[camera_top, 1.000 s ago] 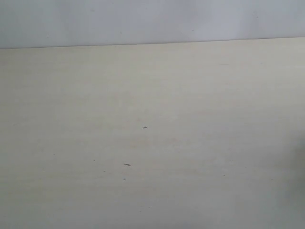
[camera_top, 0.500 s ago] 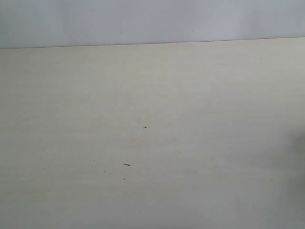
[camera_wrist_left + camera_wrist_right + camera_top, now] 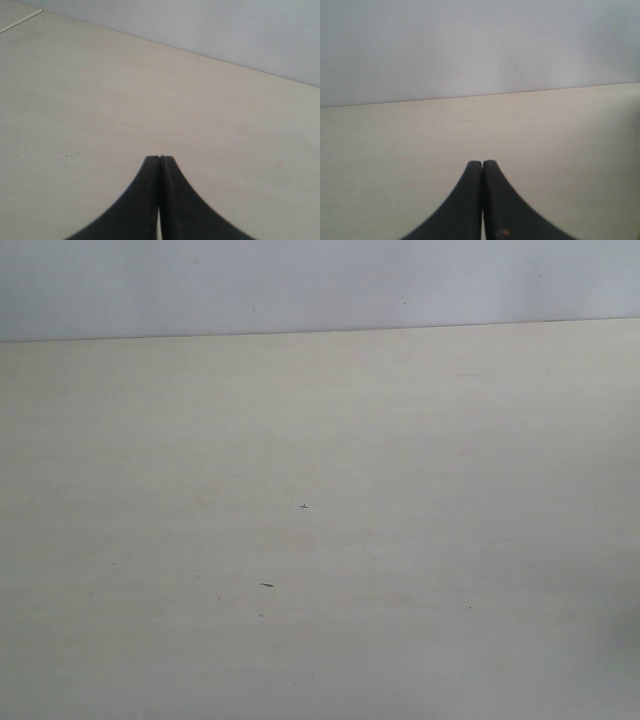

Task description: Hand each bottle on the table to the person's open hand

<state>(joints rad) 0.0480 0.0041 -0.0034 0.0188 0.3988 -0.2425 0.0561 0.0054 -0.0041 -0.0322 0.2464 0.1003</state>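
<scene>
1. Cream-coloured, with a faint wood grain, the surface (image 3: pixel 420 460) fills nearly the whole exterior view and runs back to a plain grey-white wall (image 3: pixel 300 280).
2. The clearest marks on it there, among a few other tiny specks, are a tiny dark speck (image 3: pixel 303 506) near the middle and a short dark dash (image 3: pixel 267 585) a little nearer the camera.
3. None of the bottles shows in any of the three views, and neither does the person's open hand. Where they are cannot be told from these pictures.
4. The left gripper (image 3: pixel 159 159) has its jaws pressed together tip to tip, with nothing between them. It hangs above bare surface, and a thin white strip (image 3: pixel 20 22) lies at a far corner of its view.
5. The right gripper (image 3: pixel 482 162) is closed in the same way and is also empty. It faces the line where the surface meets the wall.
6. Neither arm reaches into the exterior view.
7. As a judgement, no handover is under way, since nothing is gripped and nothing is being carried. This is either the wait before the first pick or the rest after the last bottle. The pictures do not settle which.
8. If a bottle remains to be handed over, the next move first calls for finding it, since no camera has it in sight.
9. The chosen gripper must then spread its jaws before it descends, close around the bottle's body firmly enough to lift thin plastic without crushing it, and let go only once the palm is underneath.
</scene>
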